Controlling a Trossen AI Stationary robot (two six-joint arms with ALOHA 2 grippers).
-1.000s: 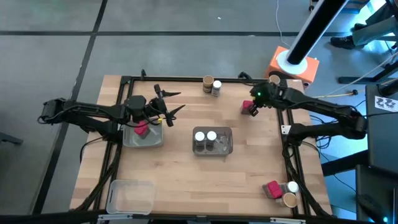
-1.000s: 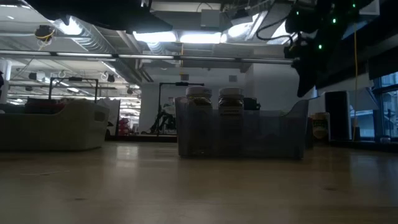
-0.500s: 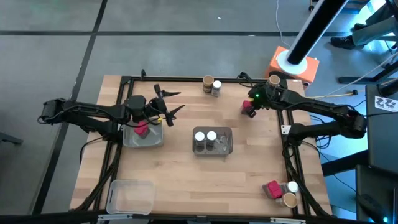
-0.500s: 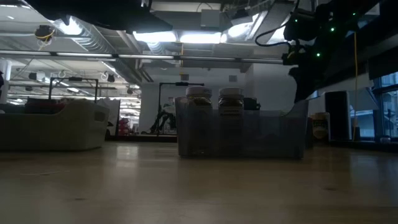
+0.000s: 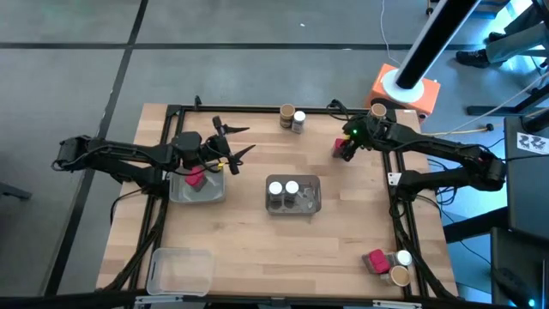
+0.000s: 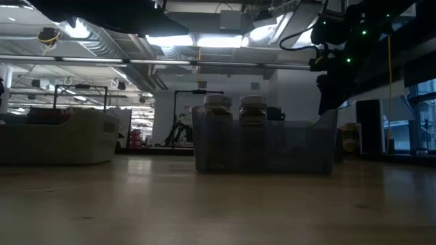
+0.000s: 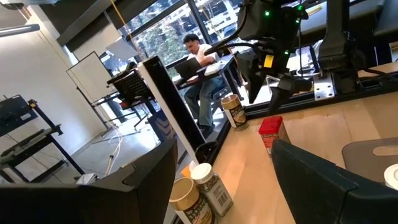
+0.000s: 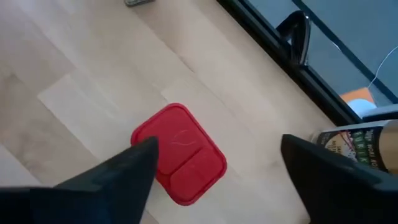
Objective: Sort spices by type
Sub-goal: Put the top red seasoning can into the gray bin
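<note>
jar labels (image 7: pixel 217 188): print shows on the white-lidded jar beside the left gripper's fingers, too small to read
far jar (image 7: pixel 236 114): a printed label, not legible
jar past the right fingers (image 8: pixel 362 148): coloured lettering on its label, cannot be made out
red packet lid (image 8: pixel 179 154): no readable text

Two jars (image 5: pixel 284 188) sit in the middle tray (image 5: pixel 314 206), a packet (image 5: pixel 195 178) in the left tray (image 5: pixel 176 194)

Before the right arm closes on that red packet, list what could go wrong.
1. The right gripper stands open over the red boxy packet, which sits off-centre toward one finger; closing may push or tip it.
2. A tan-lidded round jar stands close by near the table's black edge rail; a swing could knock it.
</note>
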